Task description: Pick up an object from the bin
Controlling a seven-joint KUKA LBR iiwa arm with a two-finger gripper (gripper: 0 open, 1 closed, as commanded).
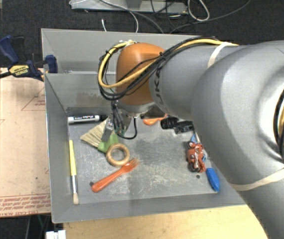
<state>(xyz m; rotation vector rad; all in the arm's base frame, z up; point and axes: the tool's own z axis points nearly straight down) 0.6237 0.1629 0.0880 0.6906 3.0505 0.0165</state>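
Note:
My gripper [118, 122] hangs below the arm's orange cover, low over the left middle of the bin. Right under and beside it lies a small brush with a green handle [103, 142] and tan bristles fanned out to the left. A tan tape roll [118, 154] lies flat just in front of the brush. A black marker [86, 118] lies to the gripper's left along the back wall. I cannot tell whether the gripper touches the brush.
An orange fork [113, 175] lies slantwise at the front. Along the left wall runs a yellow pencil-like stick [72, 169]. To the right lie an orange piece [154, 120], a black part [179, 126], a red-orange toy [196, 157] and a blue piece [212, 179].

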